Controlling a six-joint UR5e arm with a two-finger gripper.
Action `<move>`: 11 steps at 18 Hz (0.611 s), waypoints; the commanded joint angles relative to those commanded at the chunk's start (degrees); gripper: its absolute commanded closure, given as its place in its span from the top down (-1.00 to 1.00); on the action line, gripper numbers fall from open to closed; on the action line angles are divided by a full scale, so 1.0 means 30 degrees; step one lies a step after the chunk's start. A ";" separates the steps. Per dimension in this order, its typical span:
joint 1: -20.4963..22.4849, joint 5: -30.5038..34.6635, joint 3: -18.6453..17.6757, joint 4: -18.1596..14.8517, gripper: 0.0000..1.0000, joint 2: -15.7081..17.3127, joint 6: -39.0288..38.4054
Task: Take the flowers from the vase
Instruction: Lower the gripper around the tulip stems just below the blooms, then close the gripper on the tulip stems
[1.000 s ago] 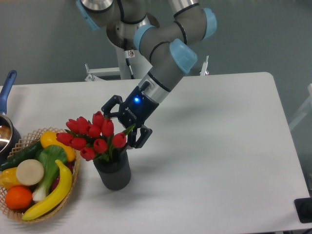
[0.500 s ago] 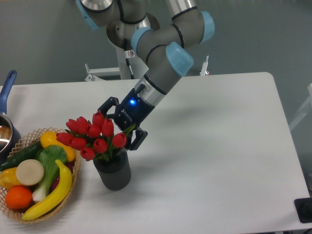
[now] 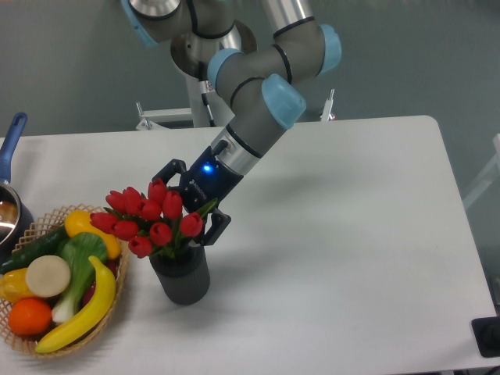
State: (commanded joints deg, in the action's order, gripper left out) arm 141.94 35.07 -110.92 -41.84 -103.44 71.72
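Note:
The flowers (image 3: 148, 216), a bunch of red tulip buds with green leaves, stand in the vase (image 3: 182, 278), a short dark grey ribbed pot at the front left of the white table. My gripper (image 3: 190, 203) is open, just behind and right of the buds. One finger shows above the buds at the left and the other beside the vase's rim at the right. The buds hide the fingertips, so I cannot tell whether they touch the stems.
A wicker basket (image 3: 119, 299) of fruit and vegetables sits left of the vase, almost touching it. A pot with a blue handle (image 3: 11, 141) is at the left edge. A dark object (image 3: 488, 337) sits at the front right corner.
My gripper and forearm have moved left and slightly down, closer in behind the flowers. The flowers and vase have not moved.

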 joint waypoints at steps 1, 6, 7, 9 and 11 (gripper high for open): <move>0.0000 -0.0117 0.0087 0.0000 1.00 -0.0059 0.0000; -0.0087 -0.0177 0.0263 0.0029 0.80 -0.0234 0.0029; -0.0175 -0.0177 0.0380 0.0030 0.70 -0.0236 0.0000; -0.0176 -0.0235 0.0381 0.0000 0.44 -0.0265 0.0000; -0.0176 -0.0236 0.0381 0.0029 0.28 -0.0265 0.0000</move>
State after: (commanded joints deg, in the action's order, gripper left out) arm 141.42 34.37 -109.78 -41.75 -104.24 71.72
